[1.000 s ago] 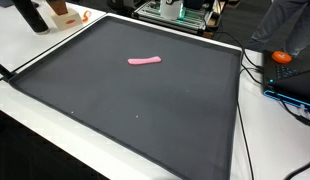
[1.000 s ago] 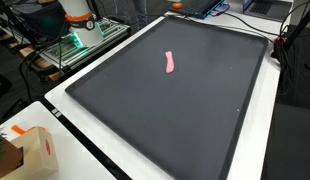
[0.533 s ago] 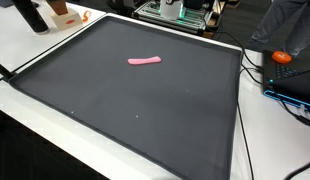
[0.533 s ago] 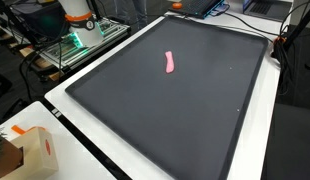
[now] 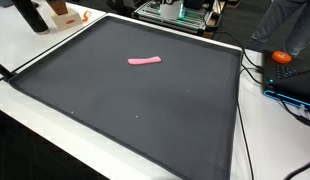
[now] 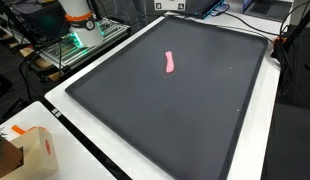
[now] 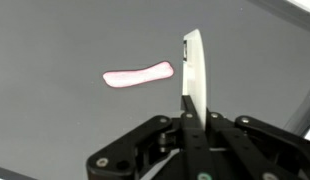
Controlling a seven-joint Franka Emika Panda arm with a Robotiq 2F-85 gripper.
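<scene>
one pink strip [image 7: 138, 75], one white blade [image 7: 194, 65]

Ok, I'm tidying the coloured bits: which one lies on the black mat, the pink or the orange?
The pink strip: it lies flat on the black mat. The orange round thing sits beyond the mat's edge.

What I see around the work area
I see a large black rectangular mat [image 5: 145, 115] covering a white table [image 5: 45, 35]; in an exterior view a small orange round object [image 5: 283, 57] sits beyond its edge among black cables [image 5: 257, 68], and a cream box [image 6: 30, 150] stands on a corner
</scene>
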